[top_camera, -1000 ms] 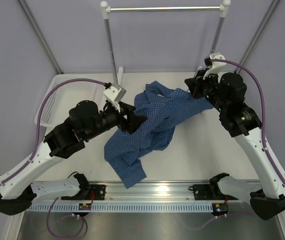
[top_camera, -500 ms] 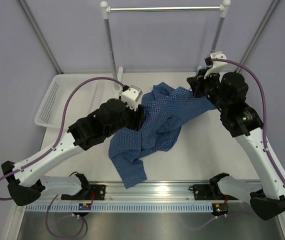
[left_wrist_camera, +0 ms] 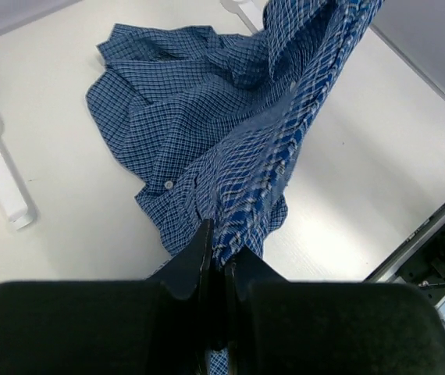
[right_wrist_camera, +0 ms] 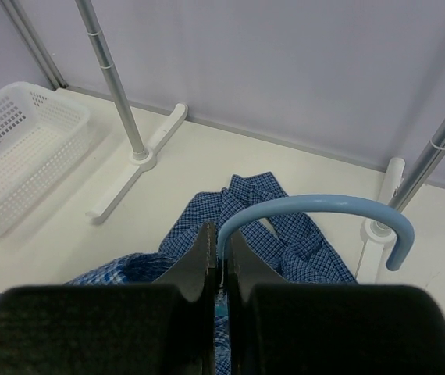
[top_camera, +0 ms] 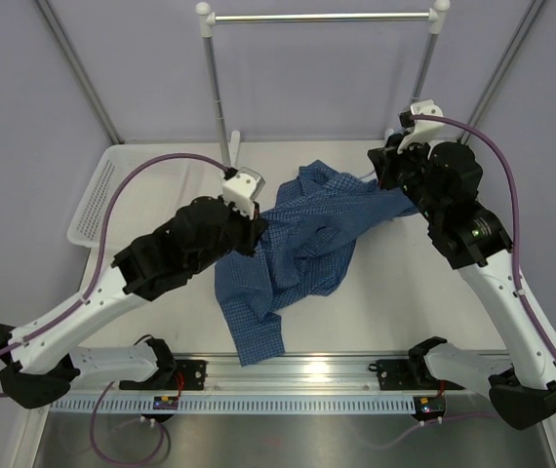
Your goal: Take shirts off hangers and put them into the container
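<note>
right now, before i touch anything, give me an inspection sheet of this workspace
surface: white table, the shirt lies in the middle of it
job's things: blue checked shirt crumpled and stretched between the two claws; light-blue hanger, hook showing above the shirt, the rest hidden; white basket at the far left, nothing seen in it
clutter: nothing seen
grippers: left claw shut on a bunched fold of the shirt; right claw shut on the hanger
cables: purple cables loop off both arms, not caught on the shirt
surroundings: clothes rail at the back, nothing hanging on it
</note>
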Robot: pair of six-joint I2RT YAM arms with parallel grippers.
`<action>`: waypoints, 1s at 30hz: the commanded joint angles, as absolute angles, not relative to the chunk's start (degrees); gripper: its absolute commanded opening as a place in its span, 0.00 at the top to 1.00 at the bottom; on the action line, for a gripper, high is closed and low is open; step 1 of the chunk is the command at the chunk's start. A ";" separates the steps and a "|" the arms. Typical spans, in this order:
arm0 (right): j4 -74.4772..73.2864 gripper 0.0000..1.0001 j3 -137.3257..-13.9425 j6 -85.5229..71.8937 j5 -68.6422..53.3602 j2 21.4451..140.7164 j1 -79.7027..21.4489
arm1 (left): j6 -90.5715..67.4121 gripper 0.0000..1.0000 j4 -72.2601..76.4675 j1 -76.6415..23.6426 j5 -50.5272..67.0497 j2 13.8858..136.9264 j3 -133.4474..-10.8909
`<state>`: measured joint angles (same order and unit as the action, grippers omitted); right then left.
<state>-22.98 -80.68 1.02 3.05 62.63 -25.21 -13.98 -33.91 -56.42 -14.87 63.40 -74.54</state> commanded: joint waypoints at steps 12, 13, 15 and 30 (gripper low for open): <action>-19.95 1.00 -82.53 6.94 19.85 65.74 -24.08 | -16.08 1.00 -37.62 -54.93 -22.33 53.97 -70.32; -19.69 1.00 -82.70 6.51 21.17 65.92 -23.91 | -16.69 1.00 -37.36 -54.93 -20.24 53.79 -69.36; -20.82 1.00 -84.98 3.97 23.64 66.97 -23.64 | -18.27 1.00 -37.62 -54.93 -18.99 53.70 -66.54; -28.65 1.00 -102.83 -0.68 9.67 66.01 -21.89 | -37.18 1.00 -37.71 -50.54 -23.91 53.34 -49.92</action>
